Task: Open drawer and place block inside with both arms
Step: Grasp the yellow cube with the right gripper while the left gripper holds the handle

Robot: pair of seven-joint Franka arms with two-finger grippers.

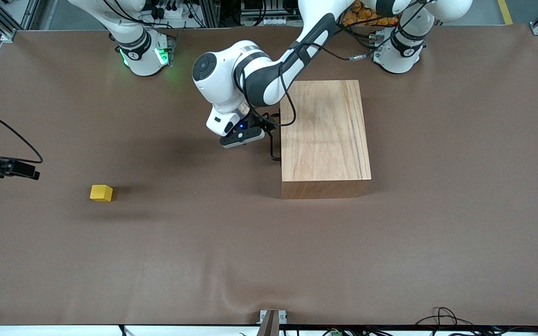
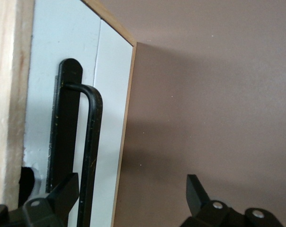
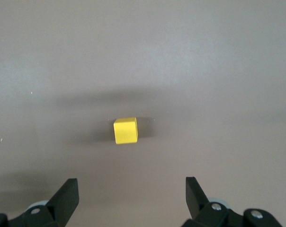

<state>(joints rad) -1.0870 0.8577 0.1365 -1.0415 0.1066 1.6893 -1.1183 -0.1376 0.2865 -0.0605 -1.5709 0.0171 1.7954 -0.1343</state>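
Observation:
The light-wood box (image 1: 325, 135) stands mid-table with its drawer shut. The drawer's white front panel (image 2: 110, 94) and black bar handle (image 2: 92, 142) face the right arm's end; the handle also shows in the front view (image 1: 274, 140). My left gripper (image 1: 265, 129) is open at the handle. In the left wrist view (image 2: 132, 196) the bar lies between the fingers, close to one fingertip (image 2: 67, 189). The yellow block (image 1: 101, 192) lies on the table toward the right arm's end. My right gripper (image 1: 24, 170) is open and empty above the table beside the block (image 3: 125, 130), which shows ahead of the gripper (image 3: 132, 196).
The brown table cover (image 1: 269, 261) runs wide around the block and the box. A metal bracket (image 1: 272, 319) sits at the table's edge nearest the front camera, with loose cables (image 1: 442, 317) beside it. A black cable (image 1: 17, 140) hangs from the right arm.

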